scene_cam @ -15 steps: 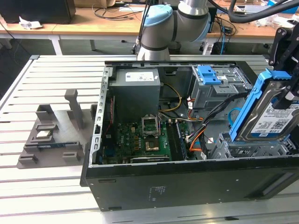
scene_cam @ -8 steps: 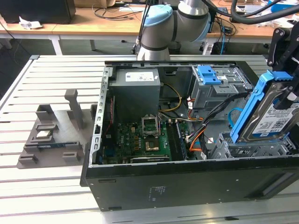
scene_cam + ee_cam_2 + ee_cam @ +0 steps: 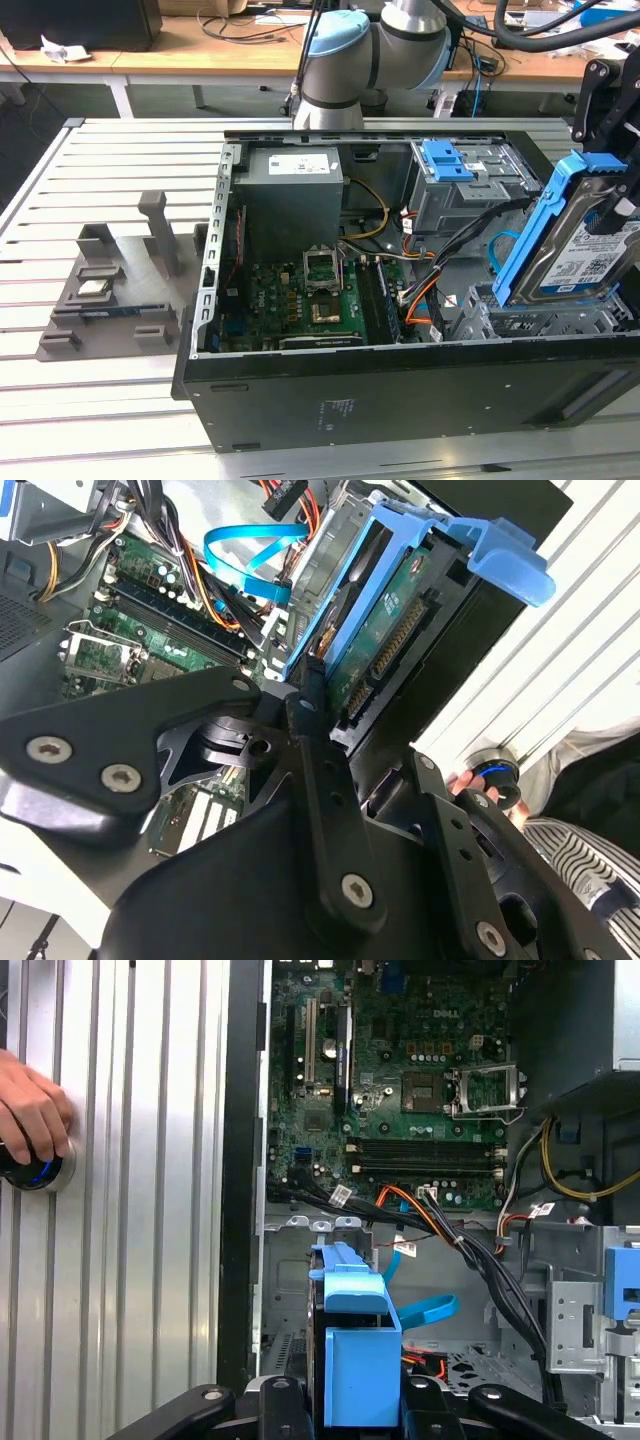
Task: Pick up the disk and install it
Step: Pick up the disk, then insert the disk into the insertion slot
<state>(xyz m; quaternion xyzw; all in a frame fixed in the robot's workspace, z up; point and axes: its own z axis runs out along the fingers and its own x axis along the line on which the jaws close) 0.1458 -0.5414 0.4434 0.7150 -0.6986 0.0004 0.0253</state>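
My gripper (image 3: 612, 212) is shut on the disk (image 3: 565, 255), a silver drive with a white-and-blue label clipped in a bright blue frame. I hold it tilted on edge at the exterior view's right, just above the grey drive cage (image 3: 540, 318) of the open computer case (image 3: 400, 390). In the second wrist view the disk (image 3: 385, 630) runs away from my black fingers (image 3: 310, 700), its green board and connector showing. In the first wrist view the disk's blue frame (image 3: 355, 1350) sits between the fingers (image 3: 283, 1400), above the cage floor.
The motherboard (image 3: 300, 290), power supply (image 3: 295, 190) and loose cables (image 3: 440, 260) lie inside the case. Another blue bracket (image 3: 447, 160) sits in the upper bay. A grey fixture (image 3: 110, 290) with a small chip stands at the exterior view's left. A hand (image 3: 30, 1110) rests on a blue-lit button (image 3: 35, 1172).
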